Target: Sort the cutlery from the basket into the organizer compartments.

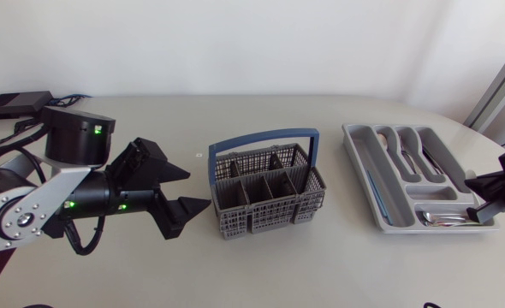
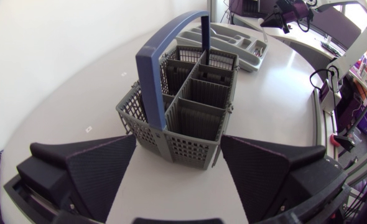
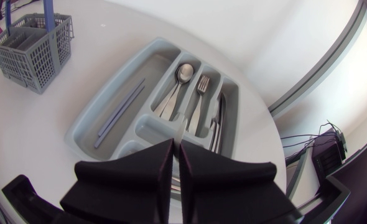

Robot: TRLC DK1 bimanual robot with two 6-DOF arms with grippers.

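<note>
**A:** What does the cutlery carrier look like?

**B:** It's a grey plastic mesh basket (image 1: 265,192) with a blue arched handle. Dividers split it into several square compartments. It stands upright near the middle of the table.

**A:** And what's inside?

**B:** The left wrist view looks down into the basket (image 2: 193,106). The compartments I can see into show only dark grid walls and floors.

**A:** Where's the left gripper?

**B:** The left gripper (image 1: 198,190) lies just beside the basket's left side, spread wide. The basket sits ahead of the gap, apart from both fingers (image 2: 102,168).

**A:** And the organizer?

**B:** It's a pale grey moulded plastic organizer tray (image 1: 361,171), well to the basket's right. Four long compartments lie side by side. One holds a steel spoon (image 1: 391,145), the next a steel fork (image 1: 409,150), and the third a steel knife (image 1: 436,162). The outermost long compartment, on the side nearest the basket, holds two thin lilac-blue sticks (image 3: 118,112). The crosswise compartment at the end towards the right gripper holds shiny metal pieces (image 1: 445,219). I can't tell what kind they are.

**A:** And the right gripper?

**B:** The right gripper (image 3: 176,155) hovers over that end of the tray. Its fingers are drawn nearly together, with only a thin slit between them.
</note>
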